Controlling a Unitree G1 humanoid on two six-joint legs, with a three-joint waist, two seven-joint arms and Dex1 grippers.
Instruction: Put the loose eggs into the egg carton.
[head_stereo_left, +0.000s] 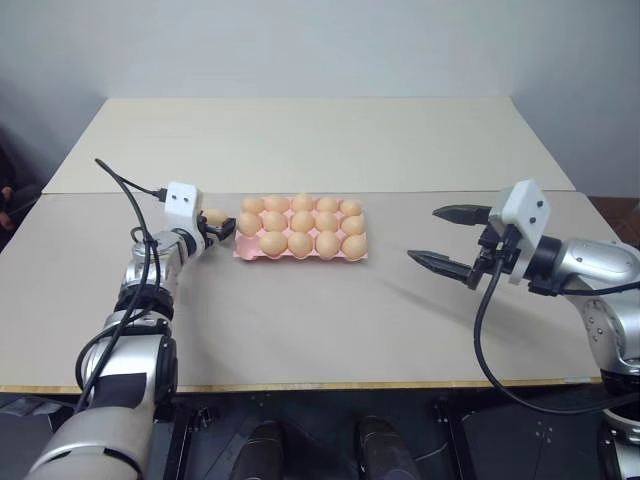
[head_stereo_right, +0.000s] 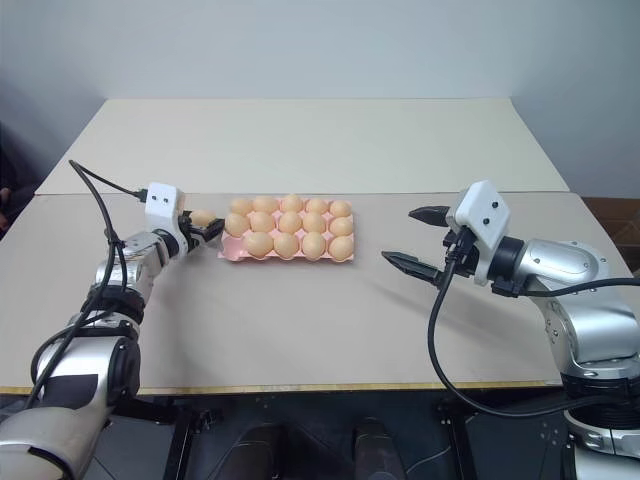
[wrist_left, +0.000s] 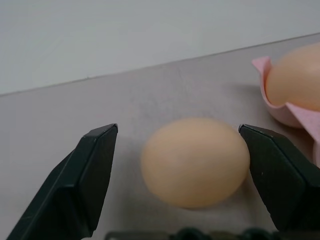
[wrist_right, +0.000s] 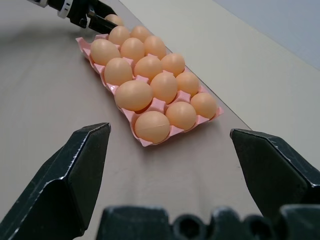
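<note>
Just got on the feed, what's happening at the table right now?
The left gripper is open around a loose egg lying on the table just beside the end of the pink carton, fingers either side but not closed. The carton's cups hold eggs, with one spot at the near left corner apparently free. The right gripper hangs open off to the carton's right, holding nothing.

Soft, even overhead light falls on the pale counter (head_stereo_left: 330, 300), with no glare. A faint shadow lies on the counter just beside the egg carton (head_stereo_left: 301, 254). In the left wrist view, the loose egg (wrist_left: 195, 161) looks slightly soft.
</note>
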